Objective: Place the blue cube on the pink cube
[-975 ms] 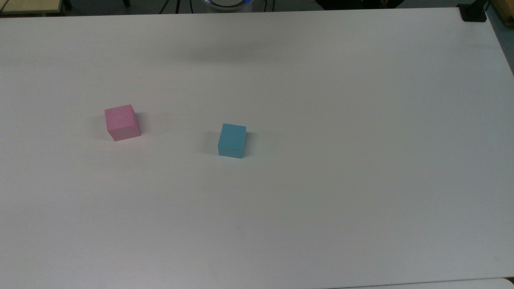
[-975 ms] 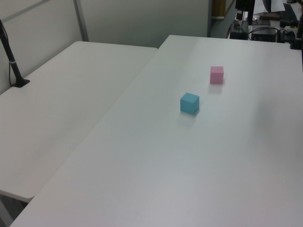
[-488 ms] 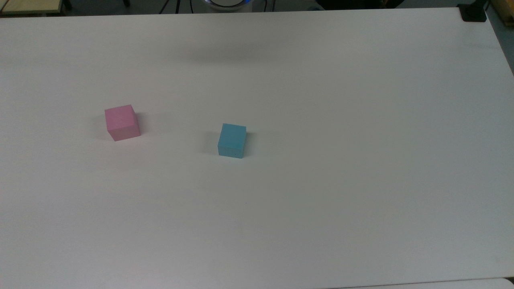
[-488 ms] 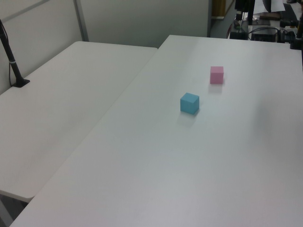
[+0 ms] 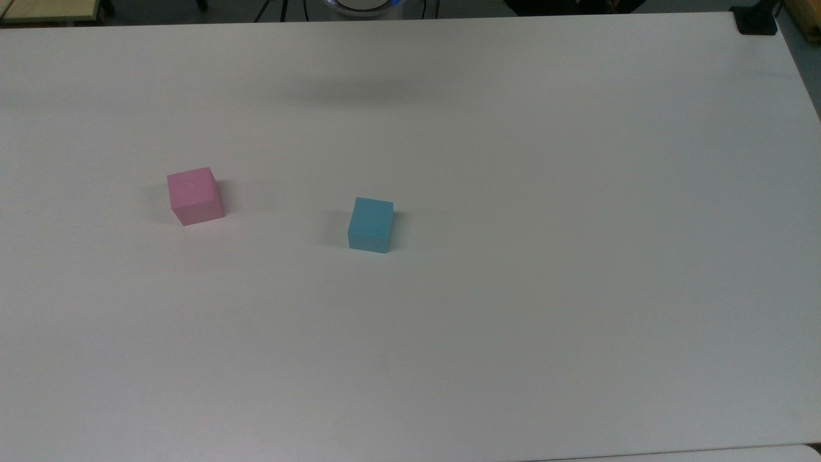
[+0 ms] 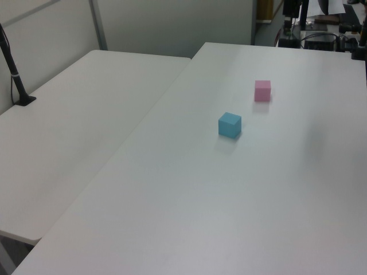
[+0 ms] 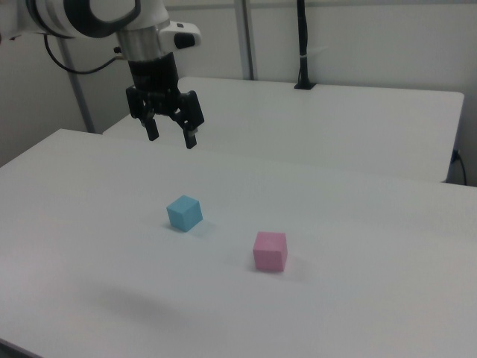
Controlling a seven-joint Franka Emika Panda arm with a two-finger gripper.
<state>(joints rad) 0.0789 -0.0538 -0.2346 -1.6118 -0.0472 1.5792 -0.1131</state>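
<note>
I'm looking at the big white matte table point(image 5: 513, 321) taking up most of the top view; a second white table point(image 6: 74, 132) is sitting beside it on the left view's left, and a black post point(image 6: 12, 69) is standing at that one's far edge. In the right view the white Panda arm point(image 7: 97, 19) is reaching in from the upper left; its black two-finger gripper point(image 7: 171, 136) is hanging in the air, pointing down, well above the table and back from the cubes; jaws are standing wide apart and gripping nothing. The small light sky-blue matte cube point(image 5: 371, 224) is resting flat on the table near the middle of the top view; the small pastel pink matte cube point(image 5: 195, 196) is sitting well apart from it, toward the top view's left and slightly higher in frame. In the right view I'm seeing the blue cube point(image 7: 184, 213) below the gripper and the pink cube point(image 7: 270, 250) to the right view's right of it; in the left view the pink cube point(image 6: 262, 90) is lying beyond the blue cube point(image 6: 229, 125). Both cubes are sitting untouched on the tabletop; stacking not yet done.
</note>
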